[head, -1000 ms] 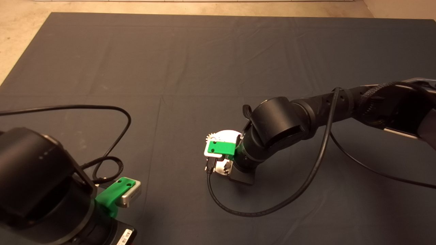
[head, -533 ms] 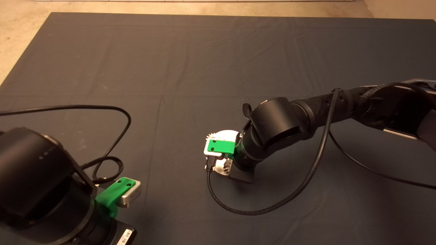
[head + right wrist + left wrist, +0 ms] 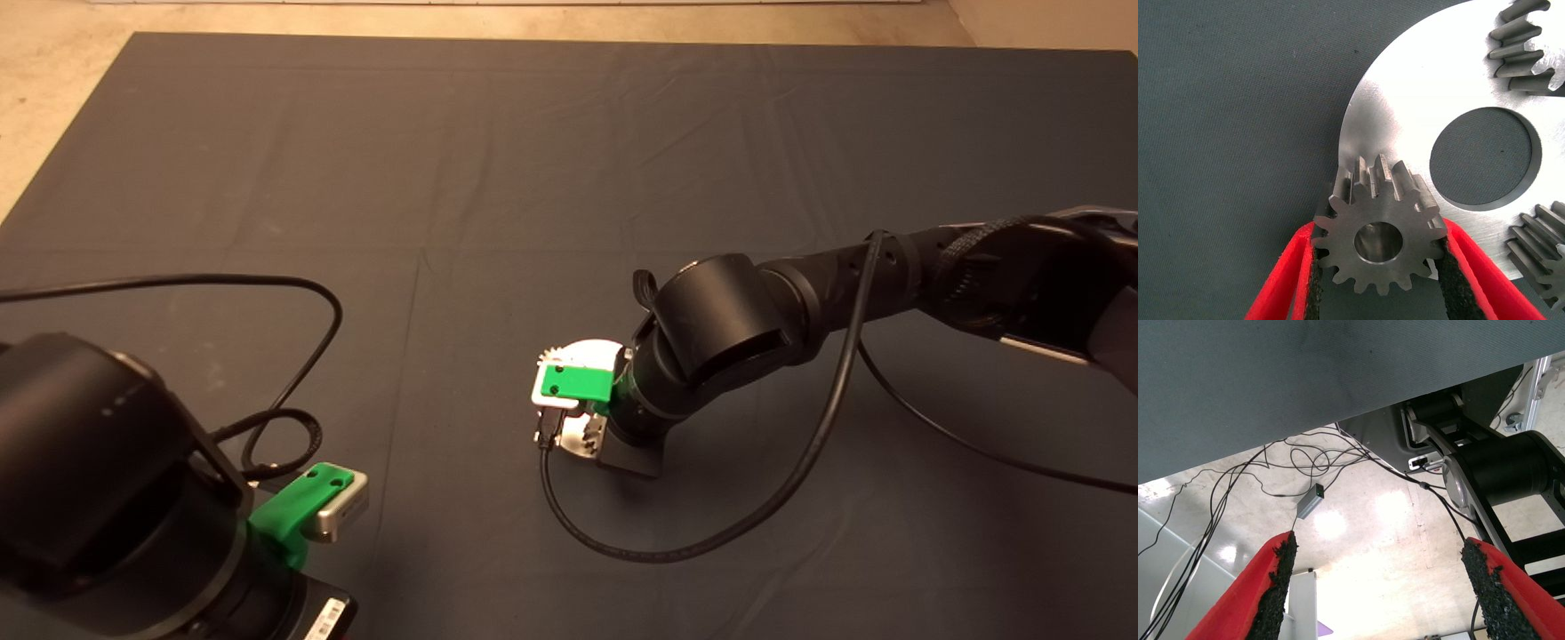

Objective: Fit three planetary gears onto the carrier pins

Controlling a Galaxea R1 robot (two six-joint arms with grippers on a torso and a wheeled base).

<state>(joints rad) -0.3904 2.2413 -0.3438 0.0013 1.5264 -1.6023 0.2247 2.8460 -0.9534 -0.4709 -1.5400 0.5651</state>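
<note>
The right gripper [image 3: 1378, 267], on the black arm reaching in from the right, is clamped on a small silvery-grey toothed metal gear [image 3: 1379, 233] with a centre hole; its two red fingers [image 3: 1281, 280] press against the gear's teeth on either side. The gear is held over the rim of the flat white metal disc [image 3: 1418, 93] with a large central hole, which lies on the dark mat [image 3: 569, 160] near the middle of the table.

Two more planetary gears sit on the disc: one [image 3: 1525, 47] at its far side in the right wrist view, another [image 3: 1541, 257] close beside the held gear. Both look already seated, though their pins are hidden under them. That makes this the third and last gear. No bare carrier pin can be made out beneath the held gear, so it is probably either right over its pin or partly on it; the views do not settle which.

The next move calls for lining the gear's centre hole up with the pin, lowering it straight down, perhaps with a slight twist so the bore slips on, and then letting go.

The left gripper [image 3: 1378, 587] waits at the near left edge of the mat, its fingers spread wide with nothing between them.
</note>
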